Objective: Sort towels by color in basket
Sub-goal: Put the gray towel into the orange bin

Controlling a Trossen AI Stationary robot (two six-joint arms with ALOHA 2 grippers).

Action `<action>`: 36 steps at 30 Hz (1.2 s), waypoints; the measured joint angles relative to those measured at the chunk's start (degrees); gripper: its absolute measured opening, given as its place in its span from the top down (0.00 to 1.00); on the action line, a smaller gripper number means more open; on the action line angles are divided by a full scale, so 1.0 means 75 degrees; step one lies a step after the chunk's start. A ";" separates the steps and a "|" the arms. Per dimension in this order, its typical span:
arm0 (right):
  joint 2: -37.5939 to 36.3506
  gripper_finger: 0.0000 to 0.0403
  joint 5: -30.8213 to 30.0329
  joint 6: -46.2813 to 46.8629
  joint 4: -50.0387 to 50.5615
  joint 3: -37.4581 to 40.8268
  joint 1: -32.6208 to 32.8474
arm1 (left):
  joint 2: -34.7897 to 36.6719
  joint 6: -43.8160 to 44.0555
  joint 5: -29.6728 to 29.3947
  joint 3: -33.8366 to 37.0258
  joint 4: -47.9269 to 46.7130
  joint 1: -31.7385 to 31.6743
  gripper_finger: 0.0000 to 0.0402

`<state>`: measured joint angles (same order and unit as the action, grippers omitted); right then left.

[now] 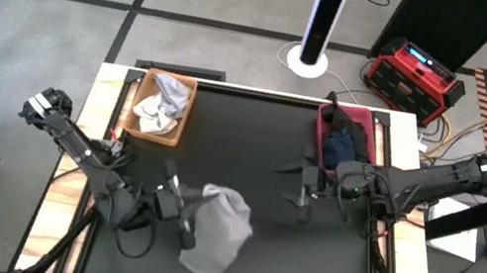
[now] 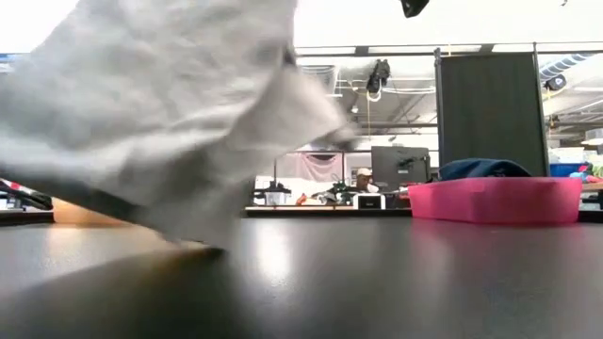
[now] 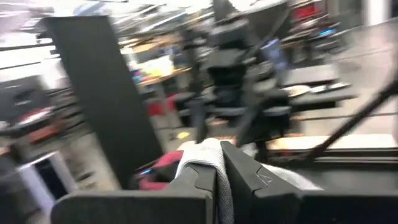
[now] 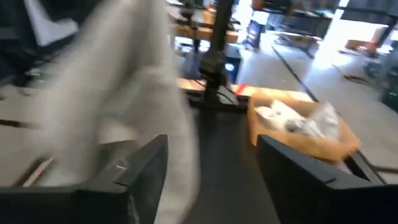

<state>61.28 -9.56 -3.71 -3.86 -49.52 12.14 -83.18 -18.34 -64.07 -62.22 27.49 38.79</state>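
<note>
A light grey towel (image 1: 222,228) sits in the near middle of the table, held by my left gripper (image 1: 190,213), which is shut on it. It fills the left of the low view (image 2: 160,104) and shows in the right wrist view (image 4: 124,81). My right gripper (image 1: 299,185) is open over the table right of centre and touches nothing; its fingers (image 4: 155,162) point toward the towel. A tan basket (image 1: 163,107) at the far left holds white and grey towels (image 1: 159,102). A pink basket (image 1: 349,135) at the far right holds dark navy and black towels (image 1: 343,139). My left gripper pinches a fold of the light grey towel (image 3: 211,155) between its two shut fingers (image 3: 249,174), coming level from the table's left. The cloth bulges up between the fingertips. Most of the towel hangs slack, and its lower end (image 2: 193,240) reaches the table.
The black table top (image 1: 253,138) lies bare between the two baskets. The pink basket (image 2: 495,200) stands with a navy towel (image 2: 480,169) heaped above its rim. Beyond the far edge are a red box (image 1: 415,76) and a white post (image 1: 322,20).
</note>
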 joint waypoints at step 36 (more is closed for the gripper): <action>0.3256 0.93 0.1005 -0.1245 -0.2316 -0.1139 0.0212 | -0.0302 0.0448 0.0239 0.0015 0.0106 -0.0674 0.95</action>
<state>85.70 -2.02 -13.04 -21.23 -58.06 13.74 -85.45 -14.98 -62.28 -62.11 28.28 33.74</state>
